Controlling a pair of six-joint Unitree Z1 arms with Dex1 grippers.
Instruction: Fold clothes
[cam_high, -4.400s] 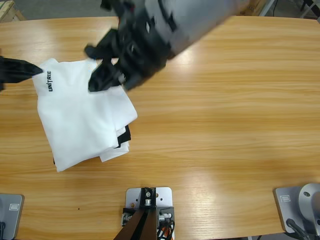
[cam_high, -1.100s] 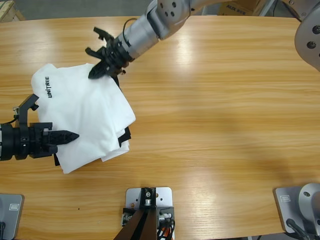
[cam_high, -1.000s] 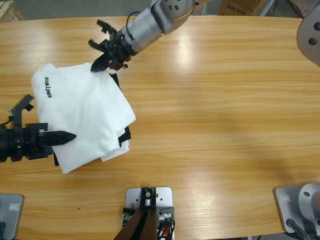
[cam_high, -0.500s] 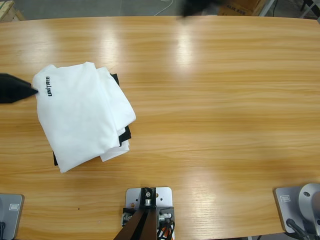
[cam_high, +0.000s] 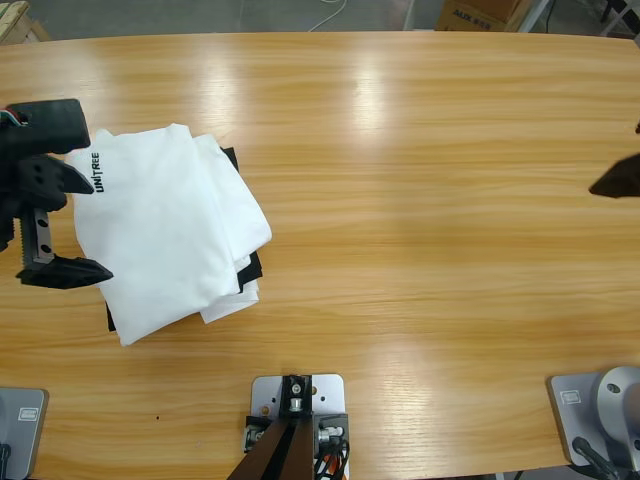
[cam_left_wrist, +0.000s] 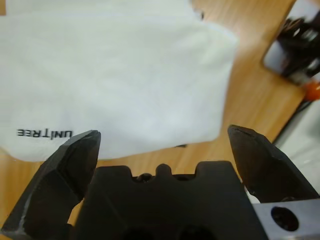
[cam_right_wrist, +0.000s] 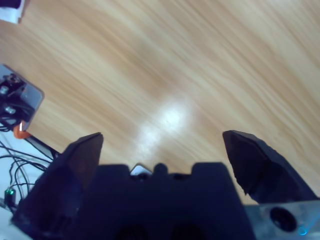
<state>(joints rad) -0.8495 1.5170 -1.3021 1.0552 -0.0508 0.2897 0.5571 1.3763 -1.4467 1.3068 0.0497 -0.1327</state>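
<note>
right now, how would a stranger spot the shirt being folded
On the wooden table, look to the pile at its left end. The white T-shirt is the top, largest layer, marked by black UNITREE lettering, unlike the black garment peeking out beneath.

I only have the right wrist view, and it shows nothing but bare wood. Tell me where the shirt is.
Observer: The white T-shirt lies folded at the far left of the table in the high view, well away from your right end effector at the right edge.
Operator: Now report the other arm.
Observer: The left end effector sits at the shirt's lettered edge, jaws open, gripping nothing.
Operator: Give me anything under the shirt.
Observer: A black garment peeks out beneath it, with a smaller white cloth lower still.
</note>
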